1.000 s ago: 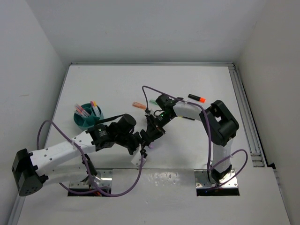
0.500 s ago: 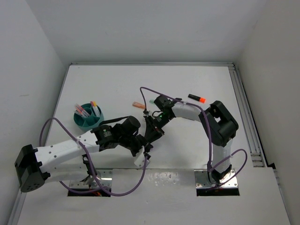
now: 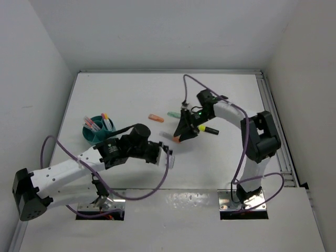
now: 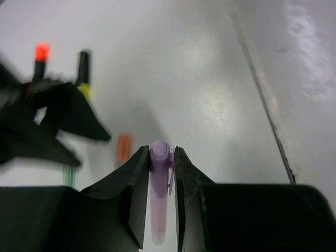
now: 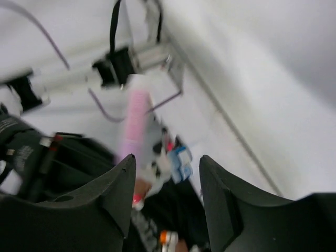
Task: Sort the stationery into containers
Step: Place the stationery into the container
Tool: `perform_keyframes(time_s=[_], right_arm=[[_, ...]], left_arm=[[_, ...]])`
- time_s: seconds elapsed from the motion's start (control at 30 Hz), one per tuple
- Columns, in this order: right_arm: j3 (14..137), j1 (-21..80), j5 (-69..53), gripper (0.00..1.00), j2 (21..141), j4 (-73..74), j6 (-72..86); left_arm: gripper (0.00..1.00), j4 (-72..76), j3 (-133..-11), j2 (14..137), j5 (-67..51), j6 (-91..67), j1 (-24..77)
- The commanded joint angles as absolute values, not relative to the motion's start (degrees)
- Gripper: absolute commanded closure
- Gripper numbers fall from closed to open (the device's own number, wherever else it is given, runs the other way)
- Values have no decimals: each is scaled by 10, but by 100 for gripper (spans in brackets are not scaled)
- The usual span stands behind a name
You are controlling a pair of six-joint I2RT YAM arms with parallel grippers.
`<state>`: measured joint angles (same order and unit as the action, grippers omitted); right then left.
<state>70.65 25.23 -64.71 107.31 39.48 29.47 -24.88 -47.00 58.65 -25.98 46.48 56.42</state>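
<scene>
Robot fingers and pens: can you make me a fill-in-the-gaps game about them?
1. The left arm's fingers grip the purple plastic pen, while the right arm's fingers stand ___.
2. The round teal-blue plastic bowl stands nearer the ___ arm.
3. The black marker by the right fingers has a ___ cap.
Missing words: open, left, yellow.

**Enclosure, interior fittings.**
- Flat matte white tabletop (image 3: pixel 126 94), rectangular, narrowing toward the back in the overhead view.
- Plain white left wall panel (image 3: pixel 31 73), back wall panel (image 3: pixel 168 31) and right wall panel (image 3: pixel 310 79), all rising from the table's edges and unmarked.
- Grey metal rail (image 3: pixel 266 94) running along the table's right edge.
- Glossy white front ledge (image 3: pixel 178 223) with mottled glare.
- Lighting is soft and even, and shadows are faint.
</scene>
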Motion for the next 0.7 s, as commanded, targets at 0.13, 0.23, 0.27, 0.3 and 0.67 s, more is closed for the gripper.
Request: perform_keyframes(time_s=[0.13, 0.23, 0.27, 0.3, 0.67], right_arm=[[673, 130, -482, 52, 968, 388, 216], [672, 129, -441, 53, 950, 393, 178], [672, 129, -424, 54, 947, 394, 173], [674, 131, -419, 54, 947, 394, 162], [697, 157, -359, 56, 976, 408, 112]], left_arm=[[100, -142, -554, 533, -21, 56, 397], [100, -138, -542, 515, 52, 28, 323], [100, -136, -540, 513, 65, 28, 287], [100, -136, -535, 516, 75, 30, 270], [100, -99, -482, 520, -182, 115, 11]])
